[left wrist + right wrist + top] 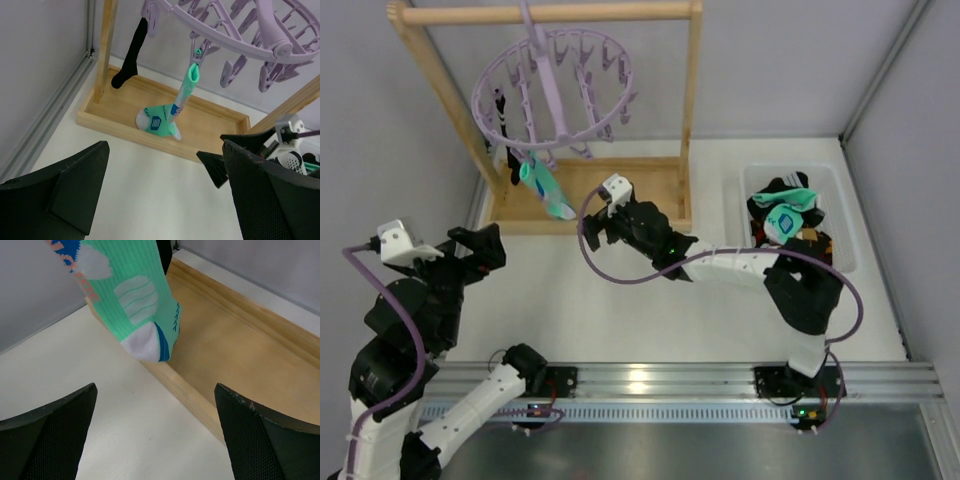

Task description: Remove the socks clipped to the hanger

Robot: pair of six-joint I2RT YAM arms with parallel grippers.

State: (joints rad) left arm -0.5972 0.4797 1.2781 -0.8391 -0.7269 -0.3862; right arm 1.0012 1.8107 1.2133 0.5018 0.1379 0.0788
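Nearest to me is the metal rail (pixel 650 385) where both arms are bolted on, at 6 o'clock in my top view. From its left end my left arm reaches up to 9 o'clock. The left gripper (pixel 165 150) has its two fingers wide apart, with nothing between them. It hangs over the white table (pixel 570 320), well apart from the socks, and points at them.

At 11 o'clock stands the wooden rack (pixel 550 12). The purple hanger (pixel 555 85) hangs by its hook from the top bar. I see two socks clipped to it. The black sock (pixel 131 52) hangs at the ring's 9 o'clock side. The green sock (pixel 170 112) hangs at about 7 o'clock on the ring. It hangs long, and its white toe is down by the front edge of the wooden tray (pixel 640 185) under the rack. I cannot tell if the toe touches the wood.

My right arm stretches from 5 o'clock toward the rack. The right gripper (pixel 155 390) has its fingers wide apart too and holds nothing. In its own view the green toe is at 12 o'clock, near but touching neither finger.

At 3 o'clock sits a clear bin (pixel 840 215). A pile of socks (pixel 785 215) lies in it, green on top of black.
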